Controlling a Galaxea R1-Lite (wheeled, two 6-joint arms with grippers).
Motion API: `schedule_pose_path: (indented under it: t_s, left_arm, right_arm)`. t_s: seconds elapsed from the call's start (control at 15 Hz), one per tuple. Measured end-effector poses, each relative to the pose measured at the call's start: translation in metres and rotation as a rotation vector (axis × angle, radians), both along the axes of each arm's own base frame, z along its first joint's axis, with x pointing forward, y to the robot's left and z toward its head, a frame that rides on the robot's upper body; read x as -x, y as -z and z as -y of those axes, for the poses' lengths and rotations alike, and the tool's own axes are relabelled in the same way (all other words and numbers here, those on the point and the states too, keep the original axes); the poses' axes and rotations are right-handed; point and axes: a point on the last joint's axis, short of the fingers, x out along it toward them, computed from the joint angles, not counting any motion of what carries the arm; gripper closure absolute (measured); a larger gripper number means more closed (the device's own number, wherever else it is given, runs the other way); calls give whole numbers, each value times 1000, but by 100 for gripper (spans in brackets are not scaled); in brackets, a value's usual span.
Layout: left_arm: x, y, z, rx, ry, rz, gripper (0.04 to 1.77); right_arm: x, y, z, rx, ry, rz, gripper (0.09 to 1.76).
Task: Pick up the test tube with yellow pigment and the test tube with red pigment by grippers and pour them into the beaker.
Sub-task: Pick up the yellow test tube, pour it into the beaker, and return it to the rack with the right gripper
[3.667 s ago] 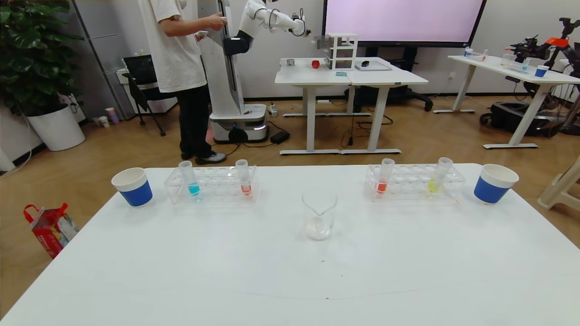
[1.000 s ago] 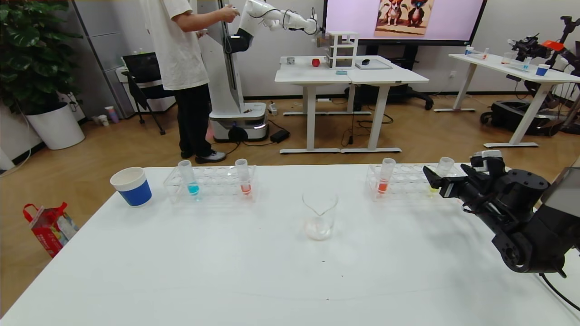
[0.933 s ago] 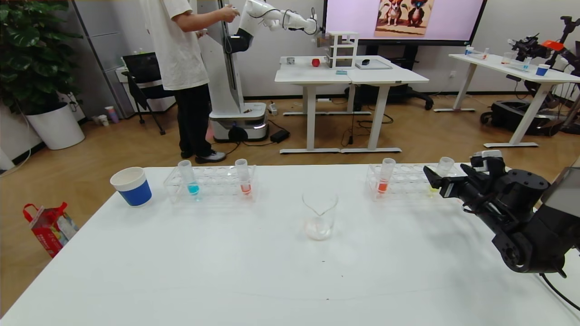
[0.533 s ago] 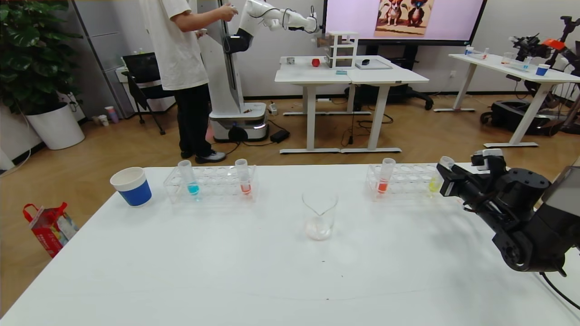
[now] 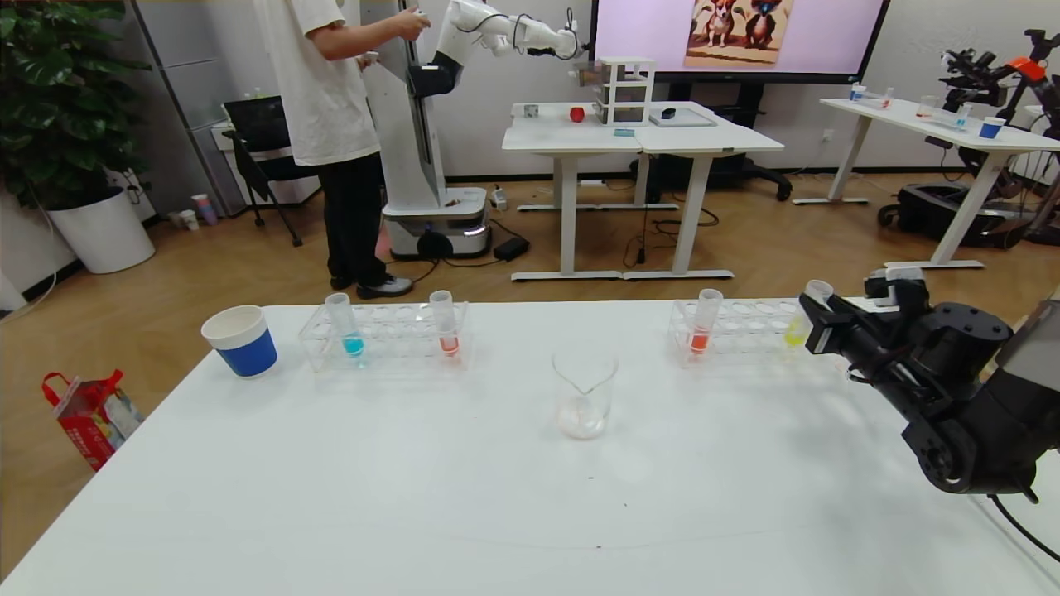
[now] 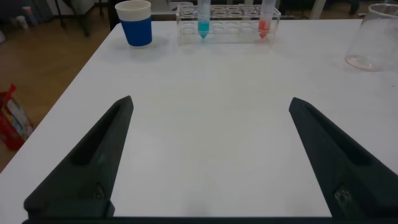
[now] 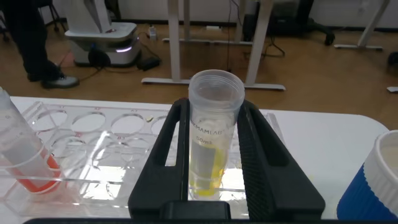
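The test tube with yellow pigment [image 5: 815,291] stands in the right clear rack [image 5: 745,331]. My right gripper [image 5: 816,331] is shut on it; in the right wrist view both fingers press the tube [image 7: 214,130] on either side, and my gripper [image 7: 214,106] holds it near the top. A test tube with red pigment [image 5: 704,323] stands in the same rack, also seen in the right wrist view [image 7: 25,162]. The beaker [image 5: 585,393] stands mid-table, apart from both racks. My left gripper [image 6: 211,109] is open and empty over bare table, out of the head view.
A left rack [image 5: 389,335] holds a blue-liquid tube [image 5: 344,324] and another red tube [image 5: 445,324]. A blue-and-white paper cup [image 5: 240,341] stands at far left; another [image 7: 373,186] stands just right of my right gripper. A person and another robot stand beyond the table.
My right arm came into view and reached the yellow tube. Over the last second its jaws moved round the tube and closed on it. The tubes and beaker have not moved.
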Motion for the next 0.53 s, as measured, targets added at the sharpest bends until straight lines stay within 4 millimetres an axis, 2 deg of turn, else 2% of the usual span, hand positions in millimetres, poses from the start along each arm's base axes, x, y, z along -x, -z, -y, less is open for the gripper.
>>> schedule_pose_path:
  t_s: [0.53]
  left_arm:
    - [0,0,0,0,0,0,6]
  right_arm:
    - [6,-52,-4,20,-3,134,135]
